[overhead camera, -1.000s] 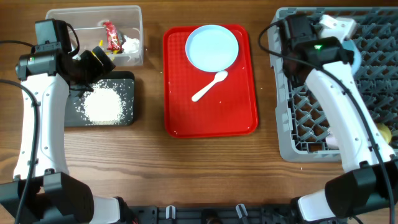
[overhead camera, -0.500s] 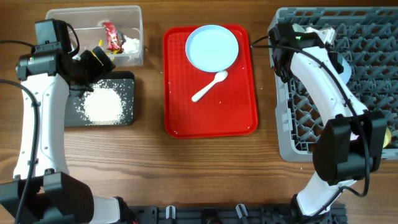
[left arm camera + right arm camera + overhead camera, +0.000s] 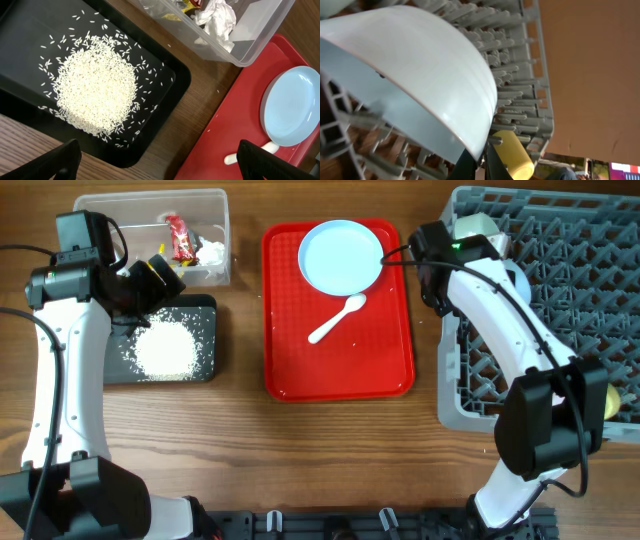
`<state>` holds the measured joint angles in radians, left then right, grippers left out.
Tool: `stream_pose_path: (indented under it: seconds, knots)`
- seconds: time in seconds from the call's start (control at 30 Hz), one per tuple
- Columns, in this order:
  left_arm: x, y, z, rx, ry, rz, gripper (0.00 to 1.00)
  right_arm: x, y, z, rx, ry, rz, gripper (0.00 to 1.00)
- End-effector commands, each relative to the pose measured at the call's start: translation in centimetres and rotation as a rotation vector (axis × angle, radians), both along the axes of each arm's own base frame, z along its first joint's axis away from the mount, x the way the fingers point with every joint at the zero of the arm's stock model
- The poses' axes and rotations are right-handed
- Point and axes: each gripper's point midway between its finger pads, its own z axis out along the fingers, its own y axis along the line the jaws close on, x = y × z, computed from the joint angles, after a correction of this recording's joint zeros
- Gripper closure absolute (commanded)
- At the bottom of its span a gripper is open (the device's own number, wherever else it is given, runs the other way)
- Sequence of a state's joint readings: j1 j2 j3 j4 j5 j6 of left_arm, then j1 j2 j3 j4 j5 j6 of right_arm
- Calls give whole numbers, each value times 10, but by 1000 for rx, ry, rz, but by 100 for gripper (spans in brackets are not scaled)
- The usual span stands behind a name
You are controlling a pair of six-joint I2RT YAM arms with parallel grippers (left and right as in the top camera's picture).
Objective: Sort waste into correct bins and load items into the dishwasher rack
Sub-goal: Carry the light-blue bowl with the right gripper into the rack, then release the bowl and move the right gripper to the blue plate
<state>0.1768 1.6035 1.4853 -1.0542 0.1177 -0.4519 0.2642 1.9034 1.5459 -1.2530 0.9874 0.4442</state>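
Observation:
My right gripper is shut on the rim of the pale green bowl, at the far-left corner of the grey dishwasher rack. The overhead view shows that gripper, the bowl and the rack. A small yellow cup lies in the rack behind the fingers. My left gripper is open and empty above the edge of the black tray, which holds the rice heap. The light blue plate and white spoon lie on the red tray.
The clear tub behind the black tray holds a red wrapper and white crumpled scraps. A sliver of a light blue bowl shows beside my right arm. The yellow cup sits at the rack's right edge.
My right arm has swung left across the rack, carrying the bowl toward its left corner. The rack has shifted a little to the left. The left arm has not moved.

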Motion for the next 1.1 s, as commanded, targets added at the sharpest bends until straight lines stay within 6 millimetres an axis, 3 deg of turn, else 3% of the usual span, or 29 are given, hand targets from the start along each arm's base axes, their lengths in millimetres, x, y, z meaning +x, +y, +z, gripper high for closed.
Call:
stream_pose_path:
  seconds: [0.0, 0.03, 0.13, 0.2, 0.37, 0.47, 0.63, 0.93, 1.07]
  knots:
    - [2, -1, 6, -5, -18, 4, 0, -3, 41, -33, 165, 89, 68, 92]
    - [2, -1, 6, -5, -18, 4, 0, -4, 46, -33, 166, 95, 81, 85]
    - [2, -1, 6, -5, -18, 4, 0, -6, 61, -38, 193, 147, 140, 17]
    - [2, -1, 6, -5, -18, 4, 0, -8, 65, -39, 199, 153, 146, 2]
    - [2, -1, 6, -5, -18, 4, 0, 2, 83, -22, 327, 86, 162, 0]
    - [2, -1, 6, -5, -18, 4, 0, 2, 100, -14, 432, 91, 215, 8]
    - [2, -1, 6, -5, -18, 4, 0, -10, 118, -30, 551, 134, 202, 19]
    - [2, -1, 6, -5, -18, 4, 0, -54, 99, -67, 513, 225, 38, 19]
    - [2, -1, 6, -5, -18, 4, 0, -74, 67, -54, 340, 209, -79, 17]
